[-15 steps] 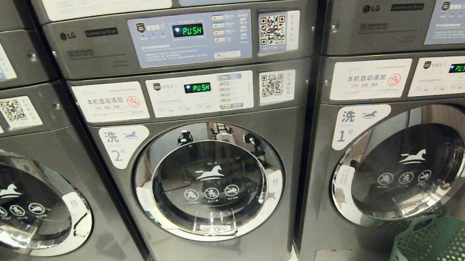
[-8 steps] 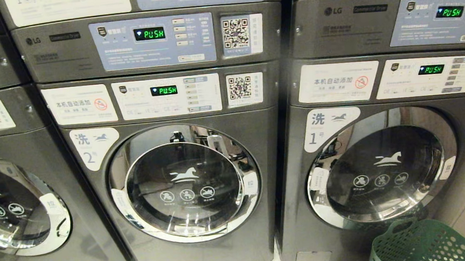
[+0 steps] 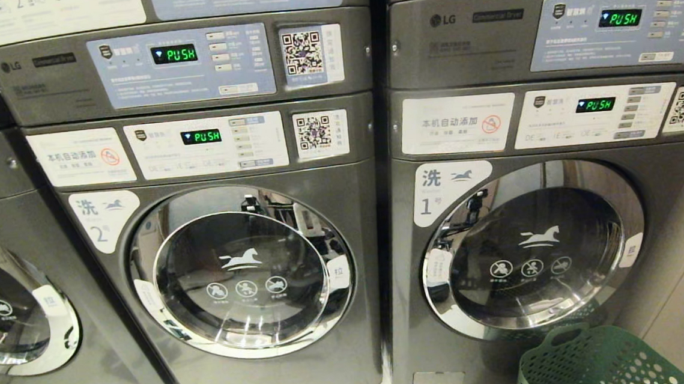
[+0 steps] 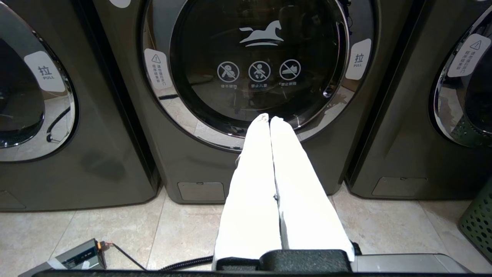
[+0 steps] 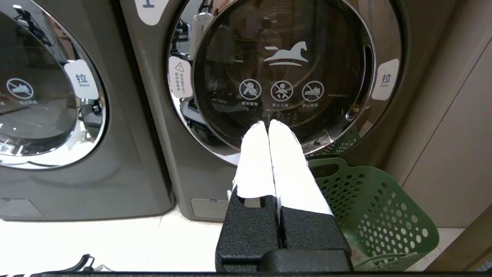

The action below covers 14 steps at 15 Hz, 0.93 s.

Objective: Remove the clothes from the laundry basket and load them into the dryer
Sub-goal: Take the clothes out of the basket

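Waiting at the machines, nothing loaded yet.
Both claws, left claw and right claw, clenched and empty; basket untouched, dryer door out of view.

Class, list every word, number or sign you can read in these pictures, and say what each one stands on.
"LG": both top dryer panels.
"PUSH": all four green displays.
"洗" and "2": left washer's label.
"洗" and "1": right washer's label.
"拉 PULL": door tags.
"本机自动添加": washer stickers.
Horse emblem, three prohibition signs: each door.
QR codes, fine print: unreadable.

head: high, down at washers | wrists: low, level, near
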Available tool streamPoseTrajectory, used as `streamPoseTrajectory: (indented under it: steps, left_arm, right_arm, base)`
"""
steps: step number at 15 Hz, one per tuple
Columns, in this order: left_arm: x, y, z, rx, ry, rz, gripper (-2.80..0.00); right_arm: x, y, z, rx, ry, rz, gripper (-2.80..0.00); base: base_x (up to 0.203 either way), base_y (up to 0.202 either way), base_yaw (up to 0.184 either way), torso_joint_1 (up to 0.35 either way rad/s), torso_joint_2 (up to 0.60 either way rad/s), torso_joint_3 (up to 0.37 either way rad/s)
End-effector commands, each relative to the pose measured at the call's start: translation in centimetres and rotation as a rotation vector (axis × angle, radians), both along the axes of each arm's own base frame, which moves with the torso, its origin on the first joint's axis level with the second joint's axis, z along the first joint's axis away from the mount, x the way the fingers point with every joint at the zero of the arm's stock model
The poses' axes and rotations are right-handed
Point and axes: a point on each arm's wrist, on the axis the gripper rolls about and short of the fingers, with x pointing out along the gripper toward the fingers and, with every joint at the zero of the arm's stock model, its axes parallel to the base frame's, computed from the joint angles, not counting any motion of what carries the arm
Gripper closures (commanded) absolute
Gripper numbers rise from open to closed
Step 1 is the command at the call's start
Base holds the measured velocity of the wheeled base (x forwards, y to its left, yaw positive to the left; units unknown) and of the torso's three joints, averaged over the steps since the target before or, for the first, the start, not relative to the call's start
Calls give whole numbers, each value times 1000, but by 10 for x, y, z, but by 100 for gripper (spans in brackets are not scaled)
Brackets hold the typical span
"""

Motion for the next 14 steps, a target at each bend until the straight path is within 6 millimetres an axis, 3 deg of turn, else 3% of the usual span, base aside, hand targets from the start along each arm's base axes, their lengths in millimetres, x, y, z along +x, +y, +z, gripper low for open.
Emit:
streamPoseTrajectory:
  steps: [1,14]
  left_arm:
    - [0,0,0,1,-4,1,0]
    - [0,0,1,-19,-6,3,0]
  right_arm:
    - [0,0,0,0,0,1,0]
    - [0,0,0,0,0,1,0]
  base:
    - [0,0,0,0,0,0]
    - [0,0,0,3,3,-164]
